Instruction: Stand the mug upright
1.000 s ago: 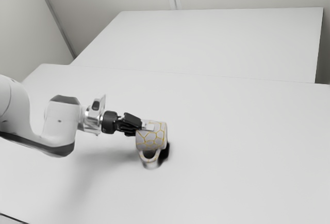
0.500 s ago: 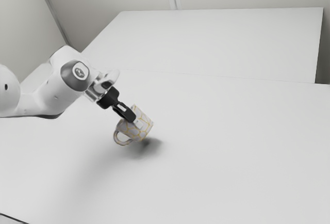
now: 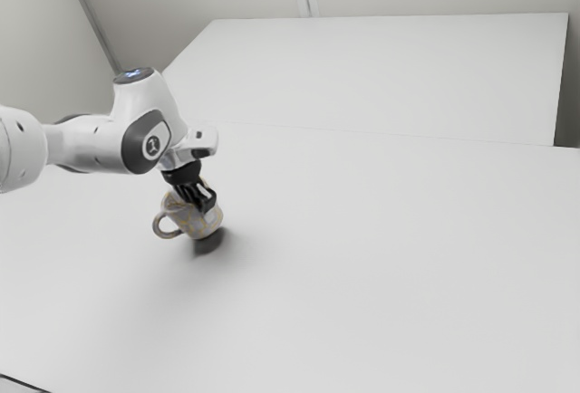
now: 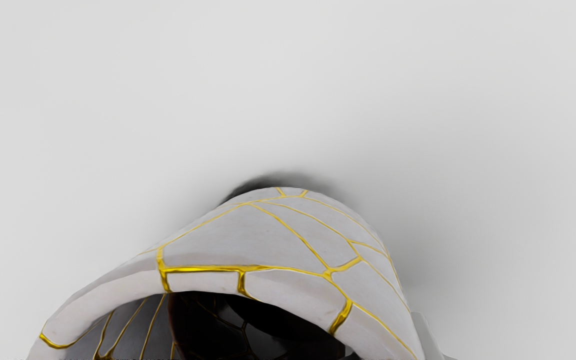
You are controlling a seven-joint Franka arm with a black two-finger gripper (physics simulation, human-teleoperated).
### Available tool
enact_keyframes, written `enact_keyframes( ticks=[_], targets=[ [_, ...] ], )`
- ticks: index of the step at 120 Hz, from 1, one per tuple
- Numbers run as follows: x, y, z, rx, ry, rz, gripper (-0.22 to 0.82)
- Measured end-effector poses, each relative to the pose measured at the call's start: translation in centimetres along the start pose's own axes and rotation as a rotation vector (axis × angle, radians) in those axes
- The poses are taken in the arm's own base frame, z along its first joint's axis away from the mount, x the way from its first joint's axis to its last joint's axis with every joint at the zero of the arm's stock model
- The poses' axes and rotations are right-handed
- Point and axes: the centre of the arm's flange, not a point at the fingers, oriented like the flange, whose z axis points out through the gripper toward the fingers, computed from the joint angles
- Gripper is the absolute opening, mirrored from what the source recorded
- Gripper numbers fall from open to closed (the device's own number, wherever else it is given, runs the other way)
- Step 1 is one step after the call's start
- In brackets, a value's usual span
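Holding 1 tilted mug (image 4: 268, 235)

A plain, pale tabletop (image 3: 381, 257) spreads across the exterior view, smooth and matte; a thin seam (image 3: 362, 132) runs along its far side, and a second pale surface (image 3: 390, 71) lies beyond it; a thin dark line (image 3: 25, 384) crosses the near corner at the exterior view's left; a soft, dark shadow (image 3: 210, 243) falls on the tabletop by the base of the tilted mug (image 3: 188, 223), though whether that base touches down is hard to tell.
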Motion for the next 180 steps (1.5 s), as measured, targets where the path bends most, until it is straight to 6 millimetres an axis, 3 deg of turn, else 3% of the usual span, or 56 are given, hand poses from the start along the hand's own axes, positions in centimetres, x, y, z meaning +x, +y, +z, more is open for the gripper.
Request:
enact_keyframes(
  ticks=[18,35,63,72,90,121,137,151,180],
  targets=[
    [0.6,0.3,3.2,0.037,-0.047,-0.053,-0.17],
    [0.9,0.6,4.5,0.047,-0.055,-0.113,-0.12],
    [1.0,0.8,4.3,0.044,-0.038,-0.199,0.32],
    [1.2,1.1,2.4,0.049,-0.003,-0.219,0.40],
    [1.4,1.7,-3.5,0.050,0.094,-0.265,0.51],
    [8.0,0.3,-16.2,0.012,0.157,-0.307,0.58],
    [8.5,-1.7,-21.7,0.017,0.152,-0.332,0.59],
    [8.0,-1.7,-23.0,0.007,0.110,-0.332,0.60],
    [7.2,-1.1,-22.1,-0.013,0.035,-0.324,0.60]
  ],
)
